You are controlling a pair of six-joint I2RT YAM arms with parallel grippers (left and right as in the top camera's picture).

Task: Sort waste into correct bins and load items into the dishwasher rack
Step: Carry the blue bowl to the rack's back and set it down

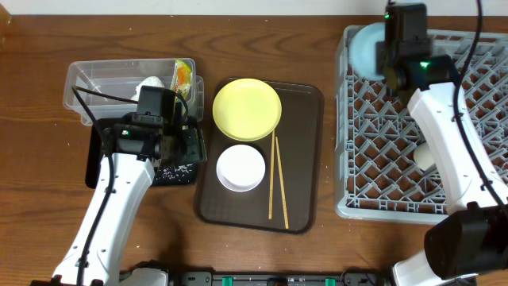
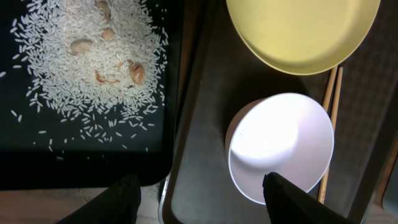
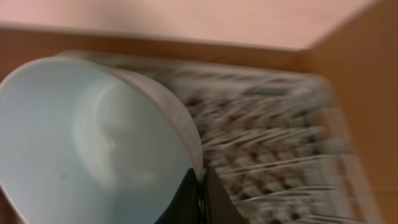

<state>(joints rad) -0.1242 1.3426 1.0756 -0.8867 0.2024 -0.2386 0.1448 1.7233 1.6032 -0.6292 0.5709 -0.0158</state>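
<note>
While rice [image 2: 87, 68] litters the black tray [image 2: 37, 163], chopsticks [image 2: 335, 102] border the bowl [image 2: 280, 146].

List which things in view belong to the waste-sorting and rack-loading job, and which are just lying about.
Belong to the job: yellow plate, white bowl, chopsticks, light blue bowl, cup, rack, clear tub, black tray, napkin, wrapper, rice.

Just lying about: brown serving tray, table.

Left gripper [image 2: 206, 200] with jaws partly open, right gripper [image 3: 200, 183] with fingers tight together, arm far forward.
</note>
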